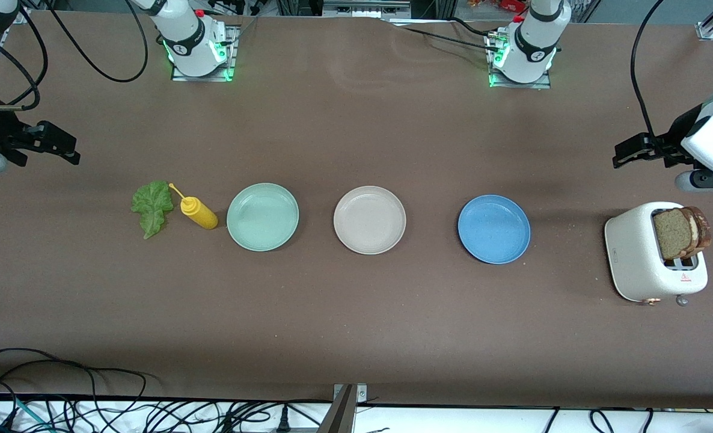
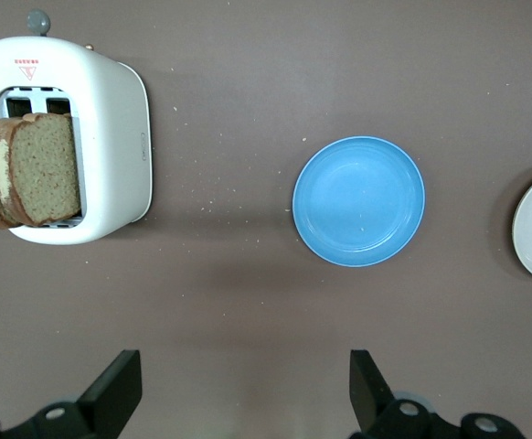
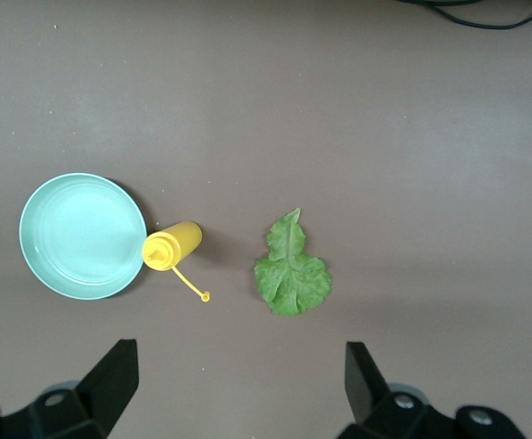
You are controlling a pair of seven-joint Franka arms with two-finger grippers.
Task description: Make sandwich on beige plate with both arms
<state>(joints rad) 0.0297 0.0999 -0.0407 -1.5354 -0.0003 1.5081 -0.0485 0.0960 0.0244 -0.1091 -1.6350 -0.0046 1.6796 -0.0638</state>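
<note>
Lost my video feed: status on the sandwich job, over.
Left tool open, above the toaster; right tool open, near lettuce. Beige plate bare; both bread slices in toaster. Nothing blocking.

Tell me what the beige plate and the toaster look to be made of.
Beige plate: probably matte plastic or a fibre composite; even pale colour, soft sheen, no gloss. Toaster: seemingly white plastic or painted metal shell; smooth, rounded corners, plain.
</note>
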